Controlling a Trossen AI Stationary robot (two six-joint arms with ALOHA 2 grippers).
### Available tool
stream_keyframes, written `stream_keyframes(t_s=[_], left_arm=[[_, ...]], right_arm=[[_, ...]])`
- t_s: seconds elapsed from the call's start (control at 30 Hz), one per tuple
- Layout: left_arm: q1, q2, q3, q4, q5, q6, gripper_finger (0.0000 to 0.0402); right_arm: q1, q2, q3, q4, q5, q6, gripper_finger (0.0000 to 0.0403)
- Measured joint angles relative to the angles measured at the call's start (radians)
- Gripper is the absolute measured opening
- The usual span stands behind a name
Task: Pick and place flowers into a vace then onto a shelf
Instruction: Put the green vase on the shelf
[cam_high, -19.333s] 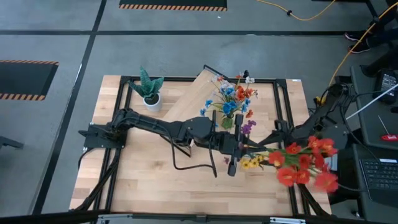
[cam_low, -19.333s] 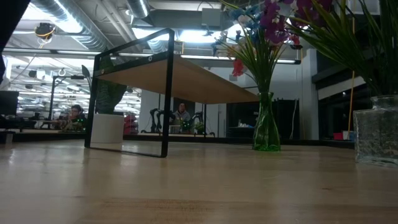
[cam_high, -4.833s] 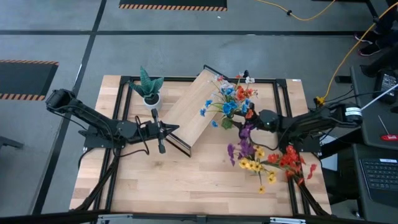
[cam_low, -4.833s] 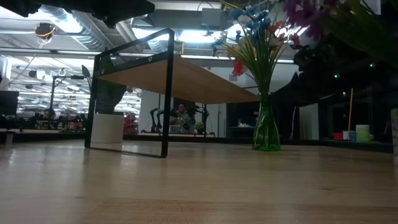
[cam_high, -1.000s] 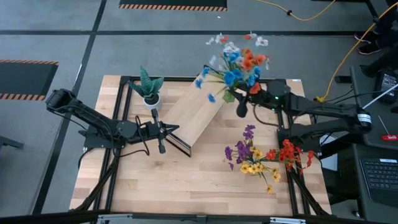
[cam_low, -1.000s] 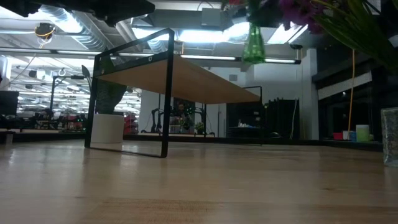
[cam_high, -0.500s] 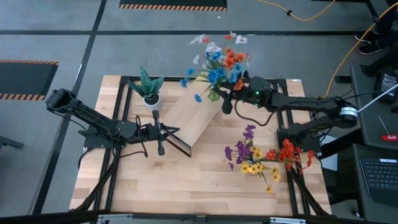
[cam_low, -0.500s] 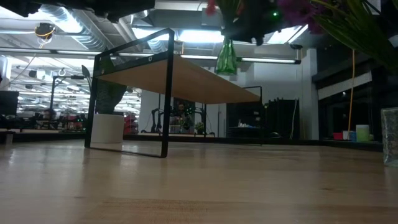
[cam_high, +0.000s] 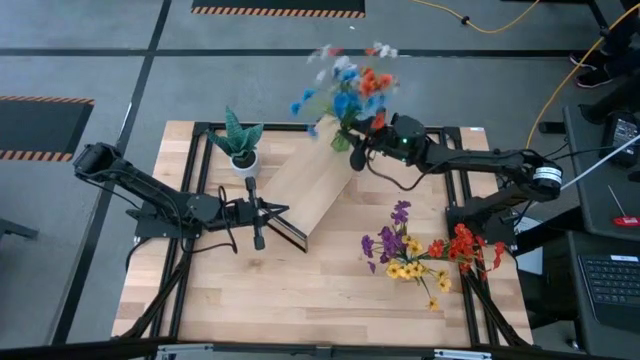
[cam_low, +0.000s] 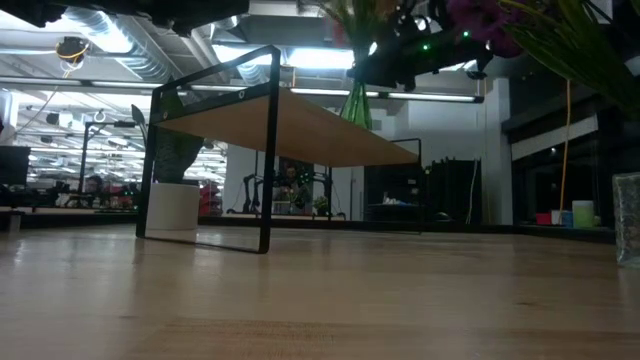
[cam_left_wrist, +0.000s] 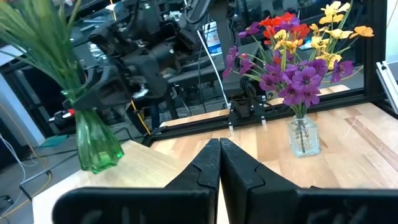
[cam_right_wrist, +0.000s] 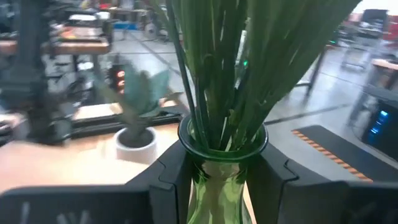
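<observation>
The green vase (cam_high: 343, 138) with its blue, red and white flowers (cam_high: 345, 88) hangs over the far end of the light-wood shelf (cam_high: 310, 180). My right gripper (cam_high: 356, 143) reaches in from the table's right and is shut on the vase. In the low view the vase (cam_low: 357, 105) sits just at the shelf board (cam_low: 280, 125); whether it touches, I cannot tell. My left gripper (cam_high: 259, 236) waits shut over the table, left of the shelf's near end. The left wrist view shows the vase (cam_left_wrist: 94, 142) tilted. My right gripper (cam_right_wrist: 222, 168) pinches the vase by its narrow neck (cam_right_wrist: 222, 163), just under the rim, one finger (cam_right_wrist: 171, 177) on each side. The fingers come roughly level from the table's right. The vase is tilted, its flowers standing up above the fingers.
A spiky green plant in a white pot (cam_high: 241, 150) stands left of the shelf's far end. A clear glass vase with purple, yellow and red flowers (cam_high: 425, 255) stands near the table's right edge. A black frame (cam_high: 300, 127) runs round the table.
My right gripper has moved toward the table's left and far side and downward, from high above the table's near right part to the shelf's far end, and picked up the vase. The bunch of flowers swung along with it. The left arm drew back from the table's middle toward the left and downward.
</observation>
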Motion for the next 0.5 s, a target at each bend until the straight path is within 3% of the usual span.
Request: stream_keyframes(t_s=[0.5], left_arm=[[0.000,0.000,0.000,-0.002,0.000,0.000,0.0008]], right_arm=[[-0.039,0.027,0.000,-0.016,-0.005,0.030,0.0112]])
